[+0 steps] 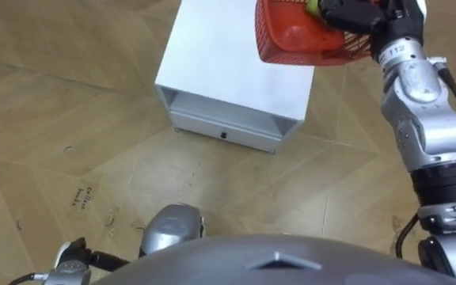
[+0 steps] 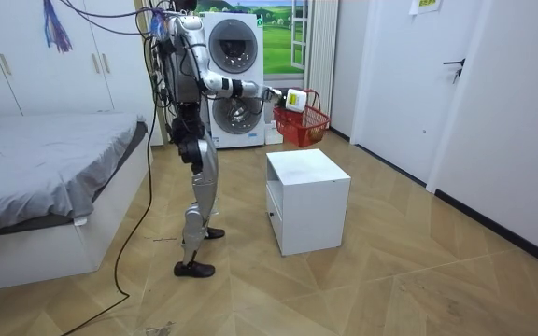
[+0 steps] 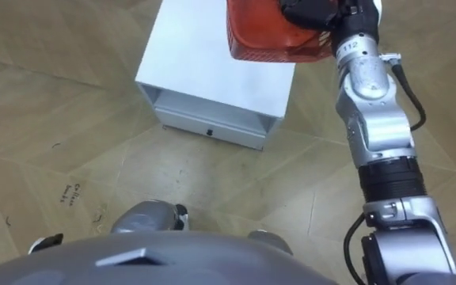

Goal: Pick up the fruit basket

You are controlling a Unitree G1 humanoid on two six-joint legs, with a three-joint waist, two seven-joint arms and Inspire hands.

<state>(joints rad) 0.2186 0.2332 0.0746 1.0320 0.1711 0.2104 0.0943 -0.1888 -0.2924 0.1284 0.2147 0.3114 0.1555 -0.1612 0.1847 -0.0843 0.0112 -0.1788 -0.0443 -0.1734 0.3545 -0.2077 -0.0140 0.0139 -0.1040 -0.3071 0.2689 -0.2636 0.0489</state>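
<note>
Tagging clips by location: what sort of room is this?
Likely a bedroom with a laundry corner: a bed, white wardrobe doors behind it, and two stacked washing machines.

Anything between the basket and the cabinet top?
Nothing. In the room view the basket, gripped by the right hand, hangs clear above the cabinet; the gap is bare.

a low white cabinet (image 1: 236,55) stands on the wooden herringbone floor (image 1: 70,103), at about twelve o'clock from the robot, just ahead of its feet. the side facing the robot has an open niche over a drawer (image 1: 224,131). in the room view the same floor carries a bed (image 2: 45,177) at nine o'clock and stacked washing machines (image 2: 232,84) at twelve. small dark marks (image 1: 81,196) dot the boards at eight o'clock of the cabinet.
</note>
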